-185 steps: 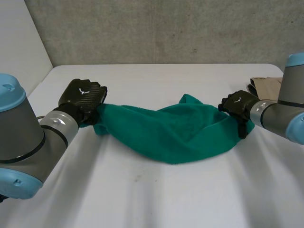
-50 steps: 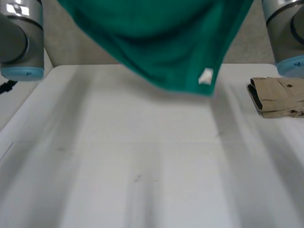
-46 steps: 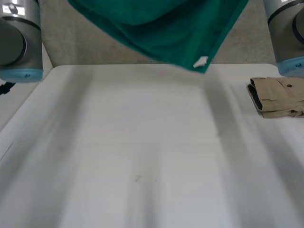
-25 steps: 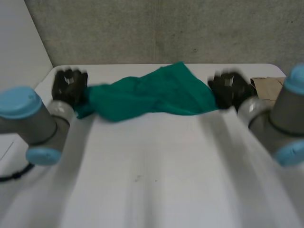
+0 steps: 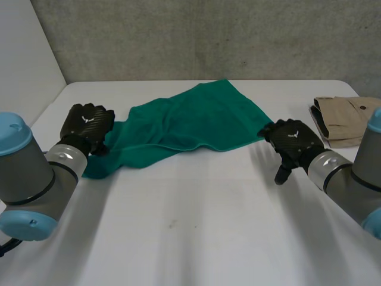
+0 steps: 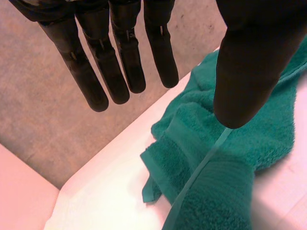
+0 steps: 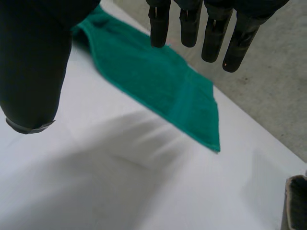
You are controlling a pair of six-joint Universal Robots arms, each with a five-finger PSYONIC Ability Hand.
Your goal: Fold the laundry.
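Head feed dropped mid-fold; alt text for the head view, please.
A green towel lies loosely doubled on the white table, the left hand at its left end, the right hand beside its right corner, both open. A folded beige garment lies beyond the right hand.

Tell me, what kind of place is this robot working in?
Probably a robot lab or test room, not a home. The wall is bare grey concrete, the table is plain white, and on it lie a green towel and a folded tan garment.
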